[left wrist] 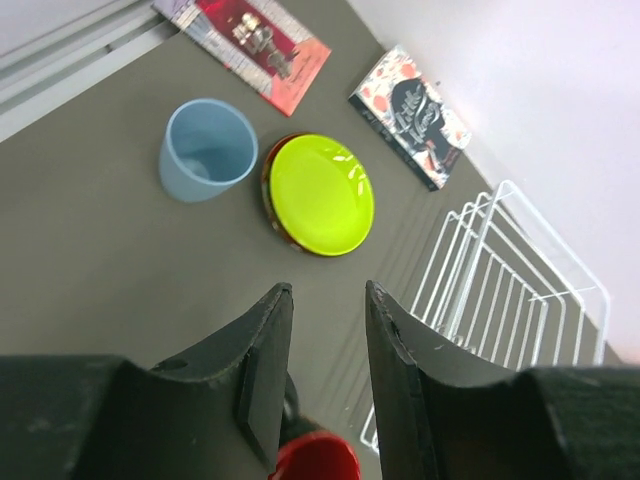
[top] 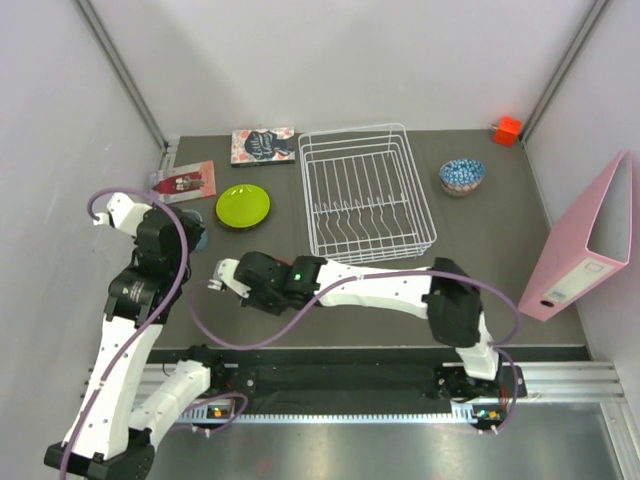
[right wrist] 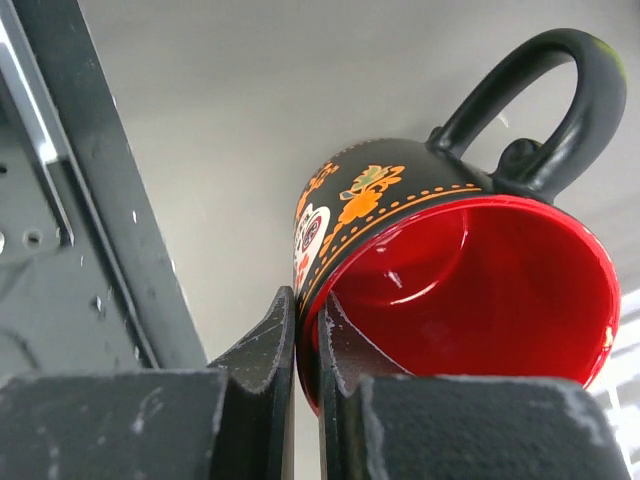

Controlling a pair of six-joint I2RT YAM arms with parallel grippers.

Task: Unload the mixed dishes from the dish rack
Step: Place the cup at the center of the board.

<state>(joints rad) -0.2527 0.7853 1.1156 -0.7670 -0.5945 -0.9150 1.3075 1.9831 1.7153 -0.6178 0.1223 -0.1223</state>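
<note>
Now right claw (right wrist: pixel 305 308) pinches the glossy black mug (right wrist: pixel 372 212) at its rim; left claw (left wrist: pixel 326 292) gapes.

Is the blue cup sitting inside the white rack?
No, the pale blue cup stands on the table beside the lime-green plate, outside the dish rack.

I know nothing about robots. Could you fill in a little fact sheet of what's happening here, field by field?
Rack: white wire dish rack, nothing in it
Right arm: right gripper shut on the rim of the black mug, red inside
Left arm: left gripper open, holding nothing
Out of the rack: lime-green plate lying on a red plate; pale blue cup upright beside them; blue-dotted bowl right of the rack
Other things: pink binder, orange block, printed cards
</note>
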